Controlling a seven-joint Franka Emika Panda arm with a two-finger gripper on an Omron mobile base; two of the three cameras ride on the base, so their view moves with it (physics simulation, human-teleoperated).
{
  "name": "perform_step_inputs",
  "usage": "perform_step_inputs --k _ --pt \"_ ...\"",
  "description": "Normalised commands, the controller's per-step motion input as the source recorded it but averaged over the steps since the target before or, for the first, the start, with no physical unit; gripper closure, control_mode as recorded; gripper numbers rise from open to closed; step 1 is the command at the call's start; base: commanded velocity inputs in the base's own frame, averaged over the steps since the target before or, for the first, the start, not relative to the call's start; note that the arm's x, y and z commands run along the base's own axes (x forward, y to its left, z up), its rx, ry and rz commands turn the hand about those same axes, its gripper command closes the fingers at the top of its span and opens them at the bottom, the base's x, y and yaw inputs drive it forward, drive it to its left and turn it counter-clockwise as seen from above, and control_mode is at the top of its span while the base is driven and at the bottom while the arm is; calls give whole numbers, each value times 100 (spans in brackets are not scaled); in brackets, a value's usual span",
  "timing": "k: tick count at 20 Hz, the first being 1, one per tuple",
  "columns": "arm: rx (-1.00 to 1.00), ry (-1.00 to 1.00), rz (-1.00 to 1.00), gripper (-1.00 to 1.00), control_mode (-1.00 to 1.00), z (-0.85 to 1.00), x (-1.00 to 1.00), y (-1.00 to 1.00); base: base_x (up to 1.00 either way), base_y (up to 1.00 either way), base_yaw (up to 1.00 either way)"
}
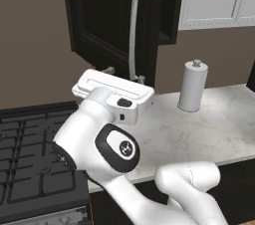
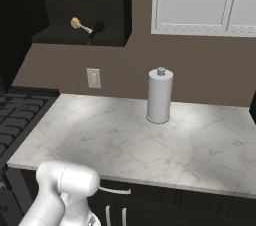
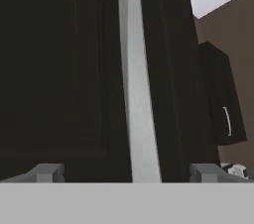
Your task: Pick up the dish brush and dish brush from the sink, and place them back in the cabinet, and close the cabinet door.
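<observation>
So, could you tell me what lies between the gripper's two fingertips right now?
In the hand view, the open gripper has the cabinet door's silver bar handle running up between its fingertips, with the black door behind it. Nothing else lies there.

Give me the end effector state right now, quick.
End effector: open, holding nothing; its two fingertips stand either side of the long vertical silver bar handle on the tall black cabinet door.
</observation>
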Motion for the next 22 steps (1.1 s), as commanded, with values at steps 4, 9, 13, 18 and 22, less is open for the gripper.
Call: perform_step_inputs --k 4,9,13,18,22 --pt "0 0 0 -100 -100 0 32 -44 0 0 0" --pt "0 0 0 -100 -100 0 40 -38 0 0 0" --pt "0 0 2 -100 -100 0 47 -33 0 0 0" --pt "0 0 4 -100 -100 0 50 -32 0 0 0" --pt "0 0 6 -100 -100 0 49 -33 0 0 0"
